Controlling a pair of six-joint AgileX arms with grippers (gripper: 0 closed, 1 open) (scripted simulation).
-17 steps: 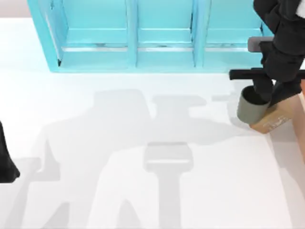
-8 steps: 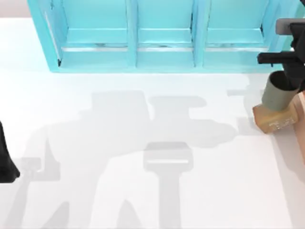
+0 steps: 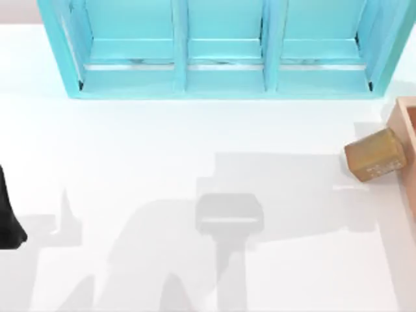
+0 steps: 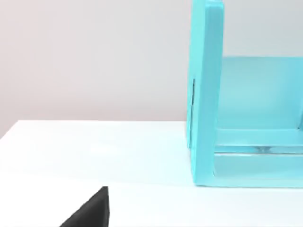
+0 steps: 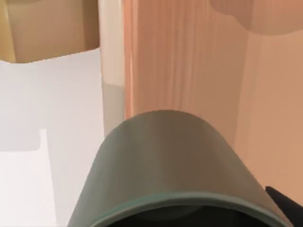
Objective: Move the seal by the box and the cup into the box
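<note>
Seal: the small tan-brown seal lies tilted on the white surface at the right side. It sits just beside the box, with faint white marks on the face toward the front. In the right wrist view its tan side shows near the box wall.

Box: the orange-brown box is at the right edge of the surface. Its thick wall fills much of the right wrist view.

Cup: the dark olive-grey cup is right up close to the right wrist camera, in front of the box wall. I cannot tell whether it is over the box or beside it.

Right gripper: a small dark bit shows by the cup's rim. I cannot tell if it grips the cup.

Left arm: the black left arm is parked at the left edge of the surface. I cannot tell how its gripper stands.

Shelf: the big turquoise shelf unit stands at the back of the surface.
</note>
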